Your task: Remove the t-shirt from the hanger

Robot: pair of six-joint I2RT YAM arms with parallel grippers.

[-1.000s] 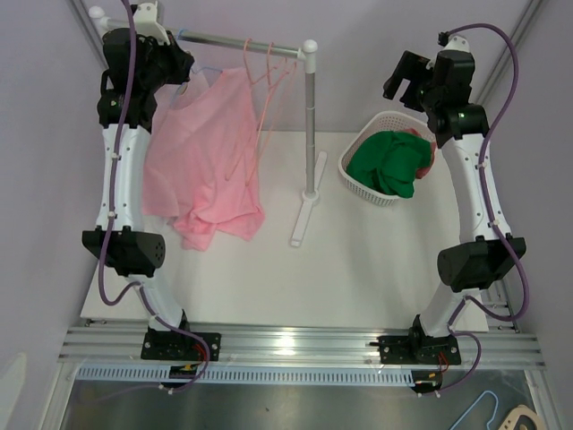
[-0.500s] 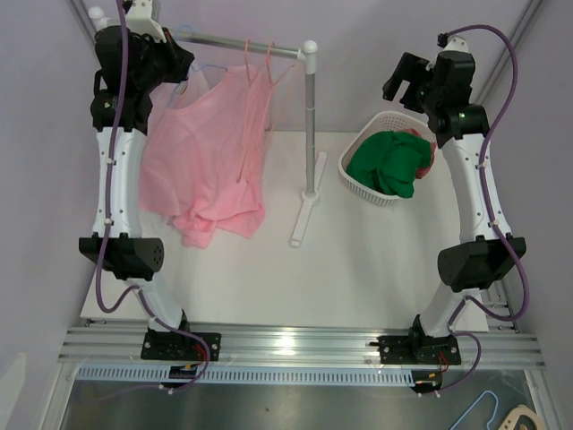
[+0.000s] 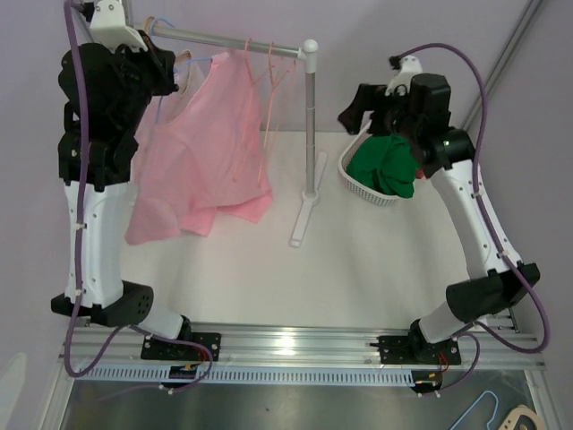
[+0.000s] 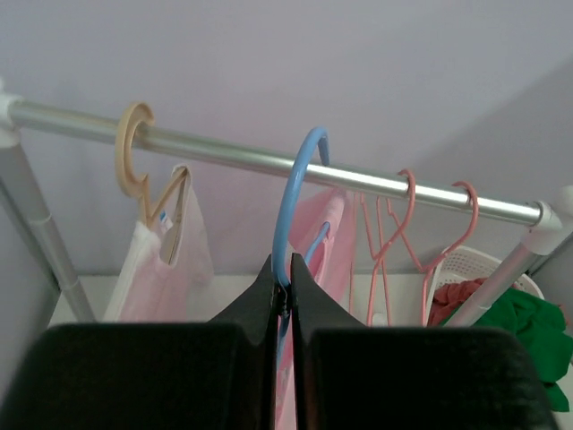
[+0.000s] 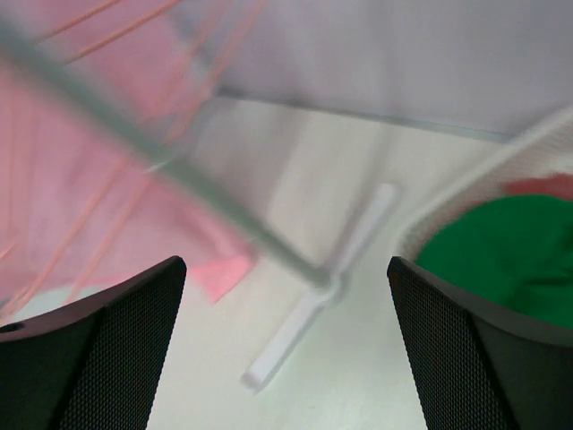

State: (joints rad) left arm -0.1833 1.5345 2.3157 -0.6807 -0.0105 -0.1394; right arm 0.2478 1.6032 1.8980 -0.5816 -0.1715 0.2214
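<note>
1. white table (image 3: 358,269) is stretching open from the stand (image 3: 304,210) to the near edge.
2. left gripper (image 4: 282,288) is pinching the blue hanger (image 4: 291,188) on the rail (image 4: 224,157); the pink t-shirt (image 3: 210,152) is hanging far left.
3. right gripper (image 5: 286,305) is gaping wide beside the basket (image 3: 354,177); its view is blurring.

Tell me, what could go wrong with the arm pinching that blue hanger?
The left gripper pinches only the thin blue plastic hanger hook; it could twist or slip. The pink t-shirt hangs beside two empty pink hangers and might snag them. Pulling could tip the slim metal rack.
</note>
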